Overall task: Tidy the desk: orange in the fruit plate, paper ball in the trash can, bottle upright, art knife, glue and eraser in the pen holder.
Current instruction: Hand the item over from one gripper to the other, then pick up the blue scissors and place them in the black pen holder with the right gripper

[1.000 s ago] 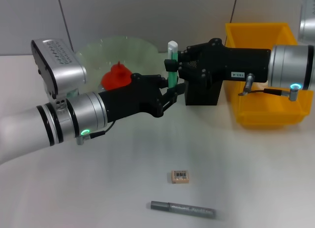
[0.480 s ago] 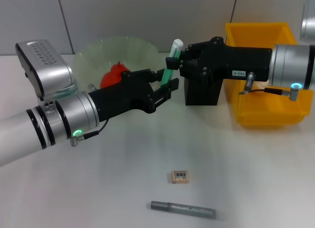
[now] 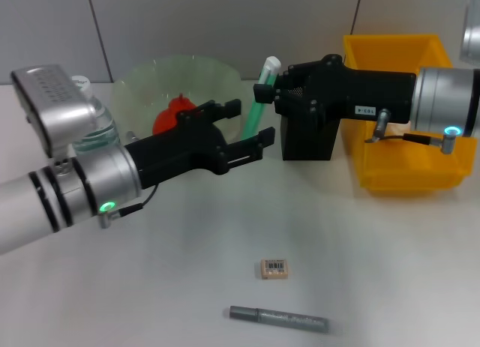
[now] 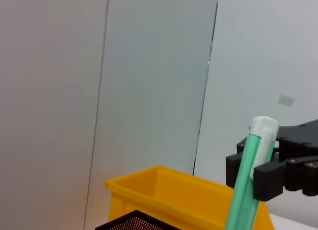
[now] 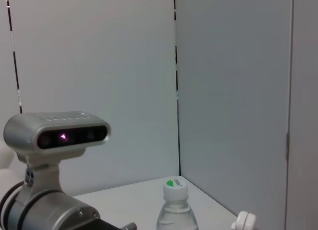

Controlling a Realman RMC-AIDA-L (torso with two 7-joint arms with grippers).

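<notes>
My right gripper [image 3: 264, 98] is shut on the green glue stick [image 3: 257, 103] with a white cap and holds it tilted in the air, just left of the black mesh pen holder [image 3: 307, 143]. The left wrist view also shows the glue stick [image 4: 250, 180] in that gripper [image 4: 266, 176]. My left gripper [image 3: 246, 124] is open and empty, just left of the stick. The orange [image 3: 174, 113] lies on the green fruit plate [image 3: 206, 81]. The bottle [image 3: 91, 130] stands upright behind my left arm. The eraser [image 3: 275, 268] and the grey art knife [image 3: 277, 318] lie on the desk in front. No paper ball shows.
The yellow trash bin [image 3: 394, 107] stands at the back right, right of the pen holder and under my right arm. The bottle [image 5: 174, 210] and my left arm's wrist camera [image 5: 55, 135] show in the right wrist view.
My left gripper has opened, let go of the glue stick and begun to draw back to the left. The right gripper keeps the stick, which has tilted from upright.
</notes>
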